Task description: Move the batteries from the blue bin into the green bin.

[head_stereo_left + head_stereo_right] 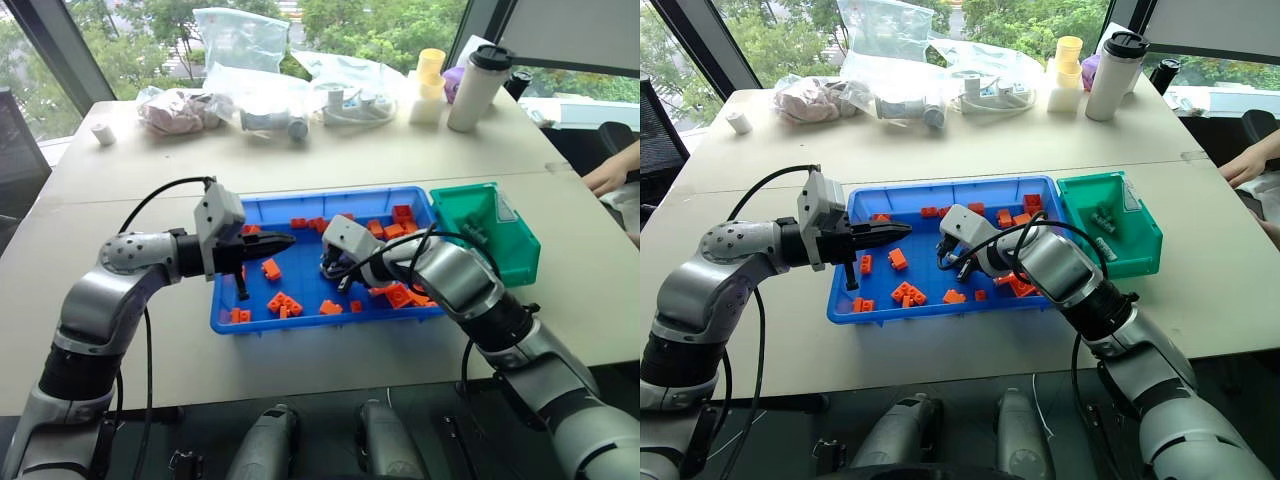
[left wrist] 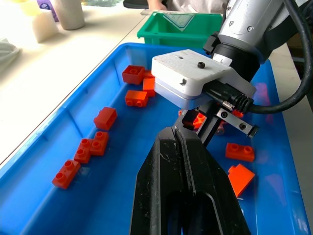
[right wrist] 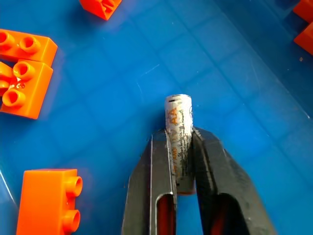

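Batteries partly transferred: a few lie in the green bin (image 1: 1120, 245). Right tool (image 3: 182, 147) clenches one AA battery (image 3: 179, 134) low inside the blue bin (image 1: 940, 310), among orange bricks (image 1: 905, 293). Left tool (image 2: 177, 142) hovers clenched, empty; carrying remains.

Bright daylight via rear windows, soft shadows, sharp pics, slight wrist-view edge blur.

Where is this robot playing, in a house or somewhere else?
Probably an office or meeting room, not a house: a long pale table by big windows looking onto trees, with a travel mug and plastic bags left on it.
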Tool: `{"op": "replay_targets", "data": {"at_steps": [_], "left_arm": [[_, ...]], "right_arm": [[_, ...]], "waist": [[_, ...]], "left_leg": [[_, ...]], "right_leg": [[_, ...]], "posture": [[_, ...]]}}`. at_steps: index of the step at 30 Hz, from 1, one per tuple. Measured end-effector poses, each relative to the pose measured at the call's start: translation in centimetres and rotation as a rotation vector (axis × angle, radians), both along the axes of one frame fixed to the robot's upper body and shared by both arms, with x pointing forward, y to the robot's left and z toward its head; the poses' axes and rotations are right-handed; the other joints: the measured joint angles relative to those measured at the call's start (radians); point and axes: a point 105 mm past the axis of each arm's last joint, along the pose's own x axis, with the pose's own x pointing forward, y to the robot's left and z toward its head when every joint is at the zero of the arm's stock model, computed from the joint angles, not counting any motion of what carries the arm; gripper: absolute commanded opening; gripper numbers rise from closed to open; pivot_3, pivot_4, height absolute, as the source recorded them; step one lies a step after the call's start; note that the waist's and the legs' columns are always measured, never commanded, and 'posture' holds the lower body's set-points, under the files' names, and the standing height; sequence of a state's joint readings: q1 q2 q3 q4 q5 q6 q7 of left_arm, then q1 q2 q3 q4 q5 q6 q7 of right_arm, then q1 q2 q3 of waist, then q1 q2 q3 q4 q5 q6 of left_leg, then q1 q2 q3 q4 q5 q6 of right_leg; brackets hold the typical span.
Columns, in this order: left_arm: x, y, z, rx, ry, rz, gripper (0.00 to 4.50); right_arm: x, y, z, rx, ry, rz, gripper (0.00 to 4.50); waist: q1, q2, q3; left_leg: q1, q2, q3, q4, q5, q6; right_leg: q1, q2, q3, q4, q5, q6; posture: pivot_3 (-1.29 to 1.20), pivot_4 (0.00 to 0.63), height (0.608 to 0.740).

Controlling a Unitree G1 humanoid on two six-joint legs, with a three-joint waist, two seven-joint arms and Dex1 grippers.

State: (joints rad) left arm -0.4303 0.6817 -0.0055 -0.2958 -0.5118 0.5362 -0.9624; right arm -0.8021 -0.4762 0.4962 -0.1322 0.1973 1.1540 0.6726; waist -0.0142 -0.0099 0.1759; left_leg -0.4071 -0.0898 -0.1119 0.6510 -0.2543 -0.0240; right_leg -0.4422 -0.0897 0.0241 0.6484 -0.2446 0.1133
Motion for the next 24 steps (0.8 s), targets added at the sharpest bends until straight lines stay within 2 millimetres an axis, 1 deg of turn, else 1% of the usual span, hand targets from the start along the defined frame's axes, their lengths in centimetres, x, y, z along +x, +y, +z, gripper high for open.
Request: {"op": "replay_targets", "data": {"at_steps": [2, 4, 6, 7, 8, 10, 11, 12, 13, 14, 16, 17, 19, 20, 24], "left_arm": [[0.0, 0.0, 0.0, -0.001, 0.0, -0.001, 0.0], [0.0, -0.1, 0.0, -0.006, -0.001, -0.004, 0.0], [0.1, -0.2, 0.0, -0.008, 0.001, -0.006, 0.0], [0.1, -0.2, 0.0, -0.009, 0.003, -0.006, 0.0], [0.1, -0.2, -0.1, -0.009, 0.004, -0.01, 0.0], [0.1, -0.4, -0.2, -0.011, 0.008, -0.022, 0.0], [0.2, -0.4, -0.2, -0.012, 0.006, -0.025, 0.0], [0.2, -0.4, -0.2, -0.012, 0.006, -0.026, 0.0], [0.3, -0.4, -0.3, -0.01, 0.008, -0.027, 0.0], [0.3, -0.4, -0.3, -0.01, 0.009, -0.03, 0.0], [0.5, -0.6, 0.0, -0.014, -0.003, -0.043, 0.0], [0.5, -0.7, 0.1, -0.013, -0.012, -0.047, 0.0], [0.7, -0.8, 0.3, -0.012, -0.022, -0.057, 0.0], [0.7, -0.8, 0.2, -0.012, -0.018, -0.06, 0.0], [0.8, -0.9, -0.2, -0.009, -0.004, -0.065, 0.0]], "right_arm": [[0.7, -0.6, 1.8, 0.068, -0.022, -0.041, 0.07], [2.0, -2.2, 5.8, 0.143, -0.122, -0.118, 0.07], [3.0, -5.0, 9.6, 0.185, -0.238, -0.217, 0.07], [3.1, -6.5, 10.8, 0.195, -0.272, -0.263, 0.07], [3.2, -8.3, 11.5, 0.195, -0.29, -0.324, 0.07], [3.0, -12.9, 12.3, 0.162, -0.313, -0.473, 0.07], [2.7, -15.1, 12.2, 0.138, -0.319, -0.539, 0.07], [2.4, -16.9, 12.0, 0.118, -0.321, -0.592, 0.07], [2.0, -18.2, 11.6, 0.101, -0.314, -0.632, 0.07], [1.7, -19.1, 11.0, 0.085, -0.3, -0.659, 0.07], [1.0, -20.5, 9.6, 0.056, -0.261, -0.7, 0.07], [0.7, -20.9, 9.0, 0.049, -0.243, -0.713, 0.07], [0.3, -21.2, 8.2, 0.052, -0.212, -0.726, 1.06], [0.2, -21.1, 8.2, 0.06, -0.206, -0.722, 1.43], [-0.1, -20.8, 8.1, 0.07, -0.207, -0.704, 3.47]], "waist": [[0.0, 0.0, 0.0], [0.002, 0.0, 0.0], [0.006, 0.0, 0.0], [0.007, 0.0, 0.0], [0.008, 0.0, 0.0], [0.012, 0.0, 0.0], [0.016, 0.0, 0.0], [0.017, 0.0, 0.0], [0.015, 0.0, 0.0], [0.01, 0.0, 0.0], [0.002, 0.0, 0.0], [-0.001, 0.0, 0.0], [-0.003, 0.0, 0.0], [-0.003, 0.0, 0.0], [0.002, 0.0, 0.0]], "left_leg": [[0.0, 0.0, 0.0, 0.0, 0.0, 0.0], [0.0, 0.0, 0.0, 0.0, 0.0, 0.0], [0.0, 0.0, 0.0, 0.0, 0.0, 0.0], [0.0, 0.0, 0.0, 0.0, 0.0, 0.0], [0.0, 0.0, 0.0, 0.0, 0.0, 0.001], [0.0, -0.001, 0.0, 0.0, -0.003, 0.005], [0.0, -0.001, 0.0, 0.0, -0.004, 0.006], [0.0, -0.001, 0.001, 0.0, -0.004, 0.006], [0.0, 0.0, 0.002, -0.001, -0.004, 0.006], [0.0, 0.0, 0.002, -0.001, -0.004, 0.006], [0.0, 0.0, 0.002, -0.001, -0.004, 0.006], [0.0, 0.001, 0.003, -0.001, -0.004, 0.006], [0.001, 0.001, 0.003, -0.001, -0.004, 0.006], [0.001, 0.001, 0.003, -0.001, -0.004, 0.006], [0.0, 0.001, 0.003, 0.0, -0.004, 0.006]], "right_leg": [[0.0, 0.0, 0.0, 0.0, 0.0, 0.0], [0.0, 0.0, 0.0, 0.0, 0.0, 0.0], [0.0, 0.0, 0.0, -0.001, 0.0, 0.0], [0.001, 0.0, -0.001, -0.001, 0.0, 0.0], [0.001, 0.0, -0.001, -0.001, 0.0, 0.0], [0.001, -0.001, -0.001, -0.002, 0.0, 0.0], [0.001, -0.001, -0.001, -0.002, 0.0, 0.0], [0.001, -0.001, 0.0, -0.002, 0.0, 0.0], [0.001, -0.001, 0.0, -0.002, 0.0, 0.0], [0.001, -0.001, 0.0, -0.002, 0.0, 0.0], [0.001, -0.001, 0.0, -0.001, 0.0, 0.0], [0.0, 0.0, 0.001, -0.001, 0.0, 0.0], [0.0, 0.0, 0.001, -0.001, 0.0, 0.0], [0.0, 0.0, 0.001, 0.0, 0.0, 0.0], [0.001, 0.0, 0.001, -0.001, 0.0, 0.0]], "posture": [[0.0, 0.15, 0.74], [0.0, 0.15, 0.74], [0.0, 0.15, 0.74], [0.0, 0.15, 0.74], [0.0, 0.15, 0.74], [0.0, 0.15, 0.74], [0.0, 0.15, 0.74], [0.0, 0.15, 0.74], [0.0, 0.15, 0.74], [0.0, 0.15, 0.74], [0.0, 0.15, 0.74], [0.0, 0.15, 0.74], [0.0, 0.15, 0.74], [0.0, 0.15, 0.74], [0.0, 0.15, 0.74]]}}
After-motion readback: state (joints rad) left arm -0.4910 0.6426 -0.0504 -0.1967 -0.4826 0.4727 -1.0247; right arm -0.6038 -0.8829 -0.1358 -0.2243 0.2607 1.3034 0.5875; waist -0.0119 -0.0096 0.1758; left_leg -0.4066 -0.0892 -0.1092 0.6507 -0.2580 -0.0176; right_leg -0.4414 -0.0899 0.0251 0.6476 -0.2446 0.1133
